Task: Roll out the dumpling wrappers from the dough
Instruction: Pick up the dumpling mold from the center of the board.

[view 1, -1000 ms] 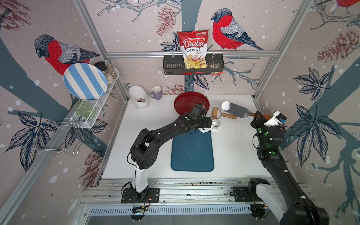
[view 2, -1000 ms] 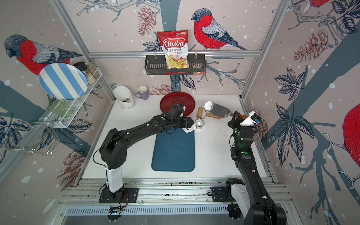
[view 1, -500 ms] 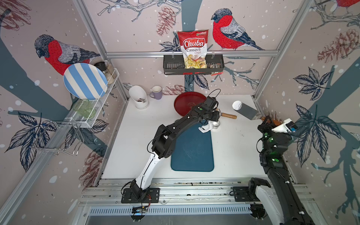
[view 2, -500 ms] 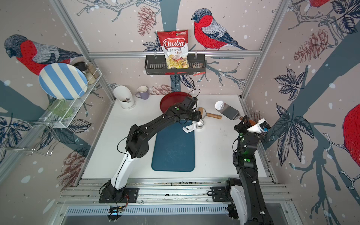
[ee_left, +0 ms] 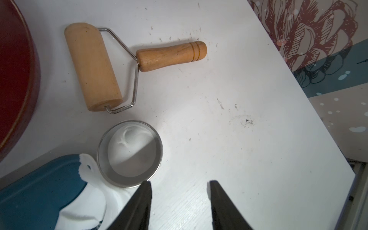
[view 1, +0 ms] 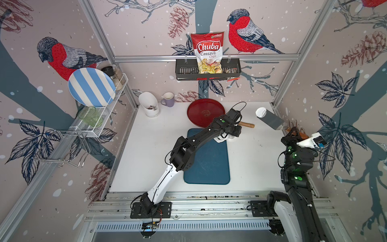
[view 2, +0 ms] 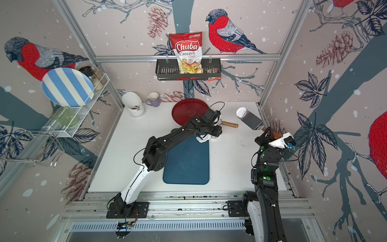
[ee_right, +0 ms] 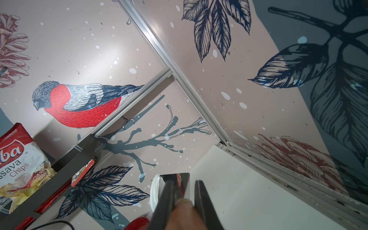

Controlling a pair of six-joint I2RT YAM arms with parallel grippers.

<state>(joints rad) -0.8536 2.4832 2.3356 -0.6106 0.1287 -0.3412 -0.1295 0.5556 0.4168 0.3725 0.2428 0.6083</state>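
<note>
A thin round white dumpling wrapper [view 1: 260, 112] lay on the far end of a flat shiny steel scraper [view 1: 272, 122] with a brown wooden handle. It sat well out ahead of the right hand [ee_right: 185, 181], which was clamped narrow on that handle and held the blade pointing toward the back corner of the white tabletop [ee_left: 239, 89].

The dough [ee_left: 87, 199], a ragged soft white scrap, lay draped over a corner of the dark blue rectangular board [ee_left: 39, 189]. It was just beside one finger of the left hand [ee_left: 180, 182] and touched the outer wall of a small shiny steel ring [ee_left: 102, 155]. The ring stood just ahead of that same finger; whether they touched could not be told.

The left hand's fingers stood moderately apart over bare tabletop, nothing between them. Farther ahead of it lay a pale wooden roller [ee_left: 93, 65] on a wire frame with a wooden handle. Beside the roller was a round red plate [ee_left: 16, 79].
</note>
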